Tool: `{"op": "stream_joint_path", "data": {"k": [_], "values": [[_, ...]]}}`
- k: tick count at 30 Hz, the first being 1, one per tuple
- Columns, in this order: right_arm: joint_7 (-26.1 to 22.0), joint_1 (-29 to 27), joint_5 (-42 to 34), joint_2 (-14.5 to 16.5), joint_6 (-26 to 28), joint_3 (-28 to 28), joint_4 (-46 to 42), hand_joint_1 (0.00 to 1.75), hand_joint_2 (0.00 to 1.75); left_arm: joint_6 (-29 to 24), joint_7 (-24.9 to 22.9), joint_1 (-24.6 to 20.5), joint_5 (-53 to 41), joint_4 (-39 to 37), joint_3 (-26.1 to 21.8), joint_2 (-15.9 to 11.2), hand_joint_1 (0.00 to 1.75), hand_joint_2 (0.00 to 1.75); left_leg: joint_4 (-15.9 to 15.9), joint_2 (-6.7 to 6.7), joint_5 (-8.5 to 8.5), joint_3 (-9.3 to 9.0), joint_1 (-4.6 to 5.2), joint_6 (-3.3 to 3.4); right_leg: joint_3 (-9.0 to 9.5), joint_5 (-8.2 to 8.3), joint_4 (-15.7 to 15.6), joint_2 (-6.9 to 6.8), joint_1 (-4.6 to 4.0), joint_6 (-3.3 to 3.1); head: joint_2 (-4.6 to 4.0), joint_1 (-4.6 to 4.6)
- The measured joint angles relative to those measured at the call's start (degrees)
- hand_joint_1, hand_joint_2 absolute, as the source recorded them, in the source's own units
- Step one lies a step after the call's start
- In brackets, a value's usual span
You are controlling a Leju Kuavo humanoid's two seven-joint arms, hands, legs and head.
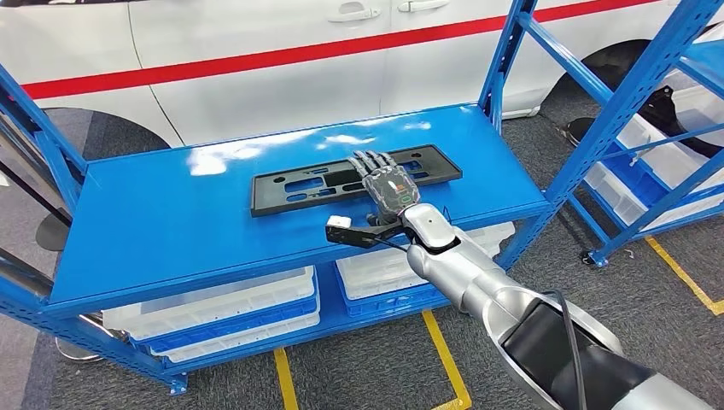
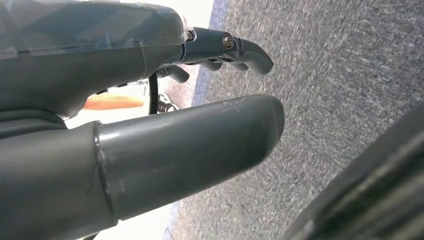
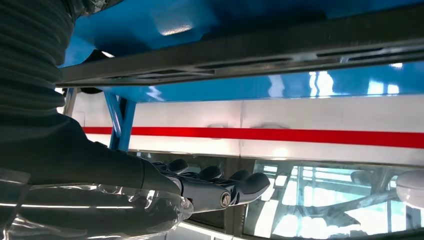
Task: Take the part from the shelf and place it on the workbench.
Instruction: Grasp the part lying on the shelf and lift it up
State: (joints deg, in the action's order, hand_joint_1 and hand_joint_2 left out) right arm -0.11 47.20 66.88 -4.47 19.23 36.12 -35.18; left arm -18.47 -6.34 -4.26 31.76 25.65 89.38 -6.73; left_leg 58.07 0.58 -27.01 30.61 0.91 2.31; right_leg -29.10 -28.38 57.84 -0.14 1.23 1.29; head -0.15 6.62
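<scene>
1. While the silver right arm reaches forward over the blue metal shelf, the right hand lies flat, palm down, fingers stretched and slightly apart, over the long flat black plastic part.
2. That part lies lengthwise on the top shelf board, toward the far edge, with rectangular cut-outs along it; the hand covers its right-of-middle stretch and grips nothing.
3. From the right wrist view, the right hand's dark fingers extend straight, and whether they touch the part cannot be told.
4. In the left wrist view the left hand hangs over grey carpet, thick thumb out straight, the other fingers loosely curved and apart from it, holding nothing.
5. White plastic bins sit on the lower shelf board.
6. Behind the shelf stands a white car with a red stripe.
7. Yellow floor lines cross the grey floor beneath.
</scene>
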Motion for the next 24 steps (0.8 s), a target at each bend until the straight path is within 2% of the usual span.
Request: {"op": "stream_joint_path", "data": {"k": [15,24], "values": [[1.0,0.9,1.5,3.0,0.0,1.0,4.6,0.0,1.75,1.2,-0.3,0.0,0.6,-1.1,-1.4,0.7,0.0,0.0,0.0,-0.02,0.01,0.06,0.0,-0.01,-0.07,0.0,0.0,0.02,-0.01,0.0,0.0,0.0],[3.2,1.3,4.4,4.9,0.9,2.2,7.4,0.0,1.75,1.8,-0.1,0.0,0.3,-1.4,-1.8,0.7,0.0,0.0,0.0,-0.03,0.01,0.08,0.0,-0.01,-0.1,0.0,0.0,0.03,0.0,0.0,0.0,0.0]]}}
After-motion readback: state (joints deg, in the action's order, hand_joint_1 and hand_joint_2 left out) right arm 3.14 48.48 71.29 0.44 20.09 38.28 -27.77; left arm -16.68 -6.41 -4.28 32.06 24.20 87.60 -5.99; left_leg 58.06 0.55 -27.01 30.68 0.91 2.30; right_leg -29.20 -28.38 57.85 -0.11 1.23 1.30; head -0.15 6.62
